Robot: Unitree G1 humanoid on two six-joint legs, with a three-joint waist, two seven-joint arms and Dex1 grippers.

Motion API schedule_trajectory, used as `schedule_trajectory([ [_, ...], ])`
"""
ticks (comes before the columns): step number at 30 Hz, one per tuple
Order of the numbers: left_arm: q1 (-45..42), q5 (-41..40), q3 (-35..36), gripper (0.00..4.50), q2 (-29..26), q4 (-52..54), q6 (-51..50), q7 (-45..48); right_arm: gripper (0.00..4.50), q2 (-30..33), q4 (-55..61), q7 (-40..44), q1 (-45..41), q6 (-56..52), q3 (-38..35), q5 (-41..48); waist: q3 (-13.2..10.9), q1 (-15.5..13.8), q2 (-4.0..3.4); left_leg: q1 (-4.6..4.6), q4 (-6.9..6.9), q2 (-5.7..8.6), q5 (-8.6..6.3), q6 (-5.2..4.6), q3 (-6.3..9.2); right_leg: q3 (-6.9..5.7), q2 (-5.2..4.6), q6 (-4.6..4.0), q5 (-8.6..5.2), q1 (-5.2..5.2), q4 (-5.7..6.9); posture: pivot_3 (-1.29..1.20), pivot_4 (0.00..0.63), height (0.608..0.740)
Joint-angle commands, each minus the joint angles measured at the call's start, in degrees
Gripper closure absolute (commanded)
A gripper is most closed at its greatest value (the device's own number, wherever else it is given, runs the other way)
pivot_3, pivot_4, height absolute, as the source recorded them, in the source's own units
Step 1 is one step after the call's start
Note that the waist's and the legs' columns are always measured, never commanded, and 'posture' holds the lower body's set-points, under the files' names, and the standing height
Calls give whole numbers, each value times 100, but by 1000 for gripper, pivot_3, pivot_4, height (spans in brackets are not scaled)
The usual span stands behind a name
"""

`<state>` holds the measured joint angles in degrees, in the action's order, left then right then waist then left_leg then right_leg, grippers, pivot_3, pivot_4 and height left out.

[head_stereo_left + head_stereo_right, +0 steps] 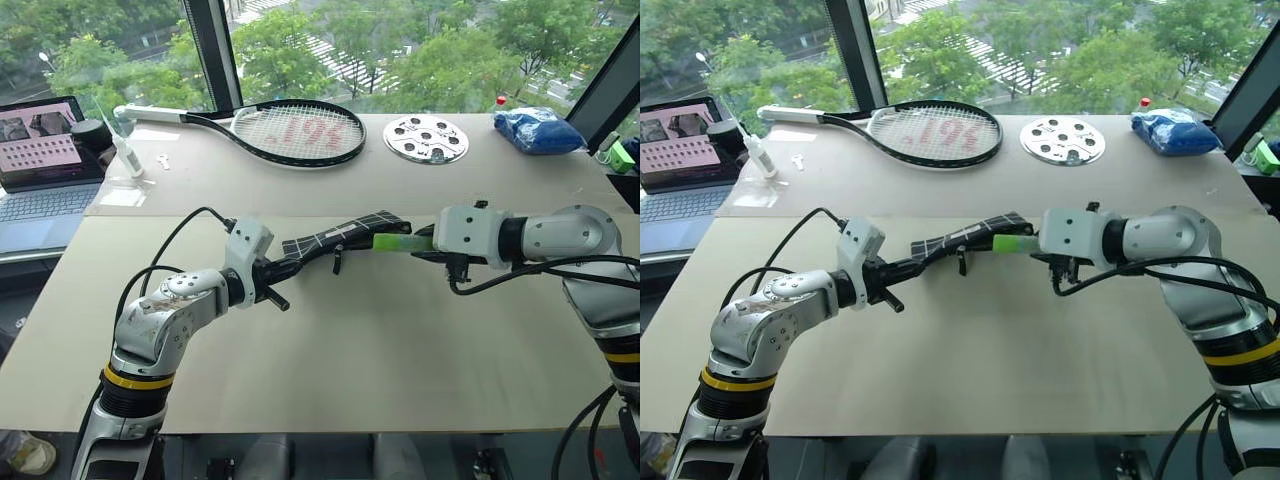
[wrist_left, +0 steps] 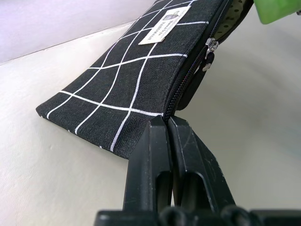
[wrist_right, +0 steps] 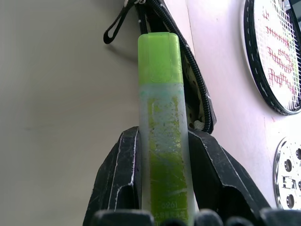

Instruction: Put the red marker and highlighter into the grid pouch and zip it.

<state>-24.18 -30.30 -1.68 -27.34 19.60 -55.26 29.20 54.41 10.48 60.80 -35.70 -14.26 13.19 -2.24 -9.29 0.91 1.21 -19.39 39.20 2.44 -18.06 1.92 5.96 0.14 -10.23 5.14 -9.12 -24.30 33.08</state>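
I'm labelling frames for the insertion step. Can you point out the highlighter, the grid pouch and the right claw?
highlighter (image 3: 160, 61), right wrist view, on its bright green cap.
grid pouch (image 2: 136, 80), left wrist view, on the gridded fabric side below the white label.
right claw (image 3: 162, 155), right wrist view, midway between the fingers clamped on the highlighter's barrel.

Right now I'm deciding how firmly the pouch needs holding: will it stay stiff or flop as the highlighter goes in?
Probably floppy: the grid pouch, pinched at one end by the left claw, looks like thin fabric and bows along its length. Its mouth gapes near the highlighter held in the right claw, so a push may fold it.
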Motion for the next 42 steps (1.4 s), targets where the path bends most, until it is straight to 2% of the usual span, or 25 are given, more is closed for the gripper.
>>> schedule_trajectory([
  [1,-93,47,-65,4500,-70,190,154,101,3462,-104,-111,-94,-291,118,126,-413,0,5,0,0,0,0,0,0,0,0,0,0,0,-1,0,0,150,740],
  [10,-153,155,-169,4500,-99,88,250,255,3462,-694,-521,-366,-769,117,720,-1393,0,8,0,-2,0,0,2,3,0,0,0,0,0,-3,-1,0,150,740],
  [16,-185,173,-194,4500,-112,37,300,309,3462,-1132,-619,-684,-850,710,1120,-2026,0,17,0,-2,-1,0,3,6,0,0,1,0,0,-6,0,0,150,740],
  [20,-184,176,-190,4500,-115,56,293,337,3462,-1621,-854,-1700,-954,1340,1329,-2738,0,30,1,-3,-1,0,5,9,0,0,1,0,0,-7,0,0,150,740],
  [25,-190,157,-135,4500,-135,87,255,352,3462,-1970,-1322,-2519,-934,2336,1348,-2982,-1,35,1,-5,-2,0,6,12,0,1,0,0,0,-10,-1,0,150,740],
  [27,-191,149,-121,4500,-139,90,249,347,2443,-1956,-1484,-2291,-841,2448,1318,-2790,-1,27,1,-5,-2,1,6,12,0,1,1,0,0,-10,-2,0,150,740],
  [28,-184,141,-111,4500,-141,101,242,342,2266,-1920,-1588,-2335,-822,2556,1295,-2812,-1,29,1,-5,-2,1,6,12,0,1,0,0,0,-10,-2,0,150,740],
  [34,-131,84,-47,4500,-155,178,169,315,195,-1774,-2292,-2912,-1221,3151,1035,-2979,-1,65,1,-4,-2,0,6,12,0,2,1,-1,0,-10,-1,0,150,740],
  [35,-125,72,-36,4500,-156,190,155,312,56,-1731,-2399,-3009,-1293,3272,1004,-3004,-1,73,1,-4,-2,0,6,12,0,2,1,-1,1,-10,-1,0,150,740],
  [39,-129,-18,32,4500,-123,189,103,281,56,-1583,-2722,-3223,-1486,3701,912,-3019,-1,137,1,-4,-7,0,6,12,0,2,1,-1,0,-10,-4,0,150,740],
  [42,-192,-211,220,4500,-8,168,-22,215,56,-1355,-2926,-3090,-1618,4030,716,-2750,-1,154,1,-4,-10,0,6,12,0,2,1,0,0,-10,-7,0,150,740],
])
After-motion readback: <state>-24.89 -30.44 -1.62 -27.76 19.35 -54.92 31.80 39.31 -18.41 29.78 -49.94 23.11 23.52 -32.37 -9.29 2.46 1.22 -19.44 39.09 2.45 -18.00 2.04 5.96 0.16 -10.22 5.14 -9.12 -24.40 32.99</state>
